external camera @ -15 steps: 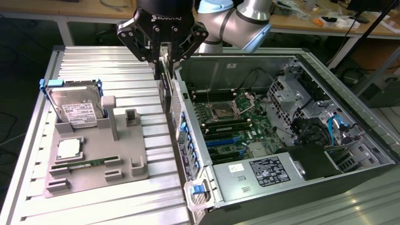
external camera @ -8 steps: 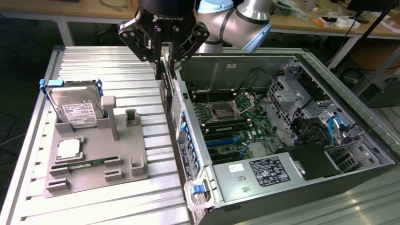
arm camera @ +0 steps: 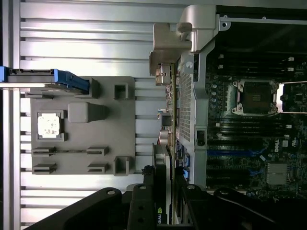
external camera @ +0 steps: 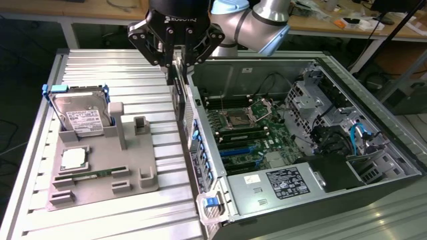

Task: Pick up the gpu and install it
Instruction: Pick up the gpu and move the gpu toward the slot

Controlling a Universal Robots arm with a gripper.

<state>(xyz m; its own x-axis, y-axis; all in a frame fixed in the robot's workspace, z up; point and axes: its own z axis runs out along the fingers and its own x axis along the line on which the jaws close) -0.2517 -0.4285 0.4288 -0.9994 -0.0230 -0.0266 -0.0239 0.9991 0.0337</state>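
Open computer case (external camera: pixel 347 206): the gpu (external camera: pixel 179 97), a thin dark card seen edge-on, is held upright by its rear wall, clamped in the gripper (external camera: pixel 177 61). Bracket end hard to make out; upper edge hidden by fingers (arm camera: pixel 145 178).

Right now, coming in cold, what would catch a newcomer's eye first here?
The gripper clamps the gpu upright, hanging at the edge of the open computer case. Inside the case the bare motherboard lies exposed, and on the exterior view's left a hard drive stands in a grey holder.
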